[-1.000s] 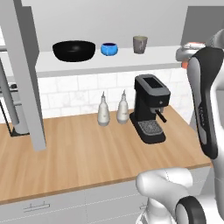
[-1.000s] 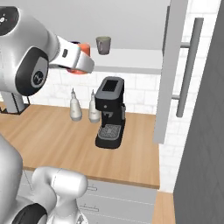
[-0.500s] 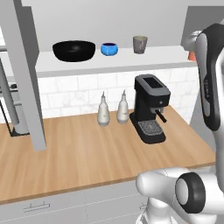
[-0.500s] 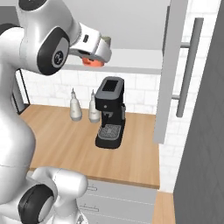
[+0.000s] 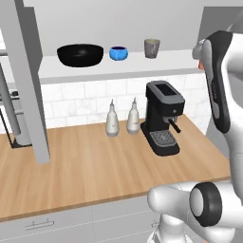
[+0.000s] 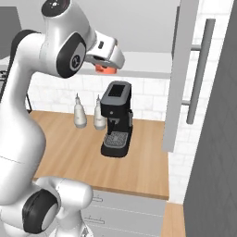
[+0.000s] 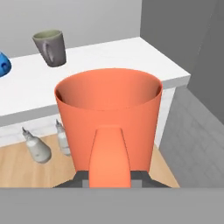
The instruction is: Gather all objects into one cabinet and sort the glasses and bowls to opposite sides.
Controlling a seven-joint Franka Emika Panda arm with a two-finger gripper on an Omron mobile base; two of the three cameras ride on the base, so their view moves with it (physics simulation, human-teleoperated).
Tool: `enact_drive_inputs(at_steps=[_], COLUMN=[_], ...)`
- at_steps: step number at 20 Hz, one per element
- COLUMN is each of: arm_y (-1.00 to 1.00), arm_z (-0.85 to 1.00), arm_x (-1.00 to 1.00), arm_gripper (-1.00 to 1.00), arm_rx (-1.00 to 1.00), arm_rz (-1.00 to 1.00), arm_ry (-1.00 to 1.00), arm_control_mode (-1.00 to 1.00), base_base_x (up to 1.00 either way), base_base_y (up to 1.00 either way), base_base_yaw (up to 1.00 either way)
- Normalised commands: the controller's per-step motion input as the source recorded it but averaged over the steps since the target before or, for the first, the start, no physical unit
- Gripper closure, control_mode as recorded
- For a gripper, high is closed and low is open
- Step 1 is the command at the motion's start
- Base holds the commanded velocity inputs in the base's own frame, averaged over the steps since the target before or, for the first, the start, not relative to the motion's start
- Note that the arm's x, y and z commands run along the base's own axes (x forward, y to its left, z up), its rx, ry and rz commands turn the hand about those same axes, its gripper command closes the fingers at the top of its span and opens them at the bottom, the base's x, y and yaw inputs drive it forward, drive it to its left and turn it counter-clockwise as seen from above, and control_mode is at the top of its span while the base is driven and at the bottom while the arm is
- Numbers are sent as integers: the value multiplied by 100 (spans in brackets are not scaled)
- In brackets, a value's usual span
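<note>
You see a wooden desk (image 5: 85,166) carrying a coffee machine (image 5: 163,117) and two bottles (image 5: 112,119); cabinet shelf (image 7: 100,65) above; your gripper (image 6: 107,67) holds the salmon-red glass (image 7: 109,118) beside its right end.

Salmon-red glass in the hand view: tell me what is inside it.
The salmon-red glass shows only its own orange inner wall below the rim; nothing sticks out. Its bottom is hidden by the near wall. The hand is shut on it; behind stand the grey-green cup and shelf board.
</note>
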Motion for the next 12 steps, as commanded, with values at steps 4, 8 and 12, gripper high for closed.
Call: enact_drive_inputs(at_steps=[4, 8, 12], arm_y=[-5, -9, -12], arm_z=[-10, 0, 0], arm_x=[54, 67, 66], arm_gripper=[100, 100, 100], arm_rx=[0, 0, 0], arm_rz=[-2, -3, -3], arm_ry=[0, 0, 0], arm_control_mode=[-100, -100, -100], base_base_x=[0, 0, 0], base_base_y=[0, 0, 0], base_base_yaw=[0, 0, 0])
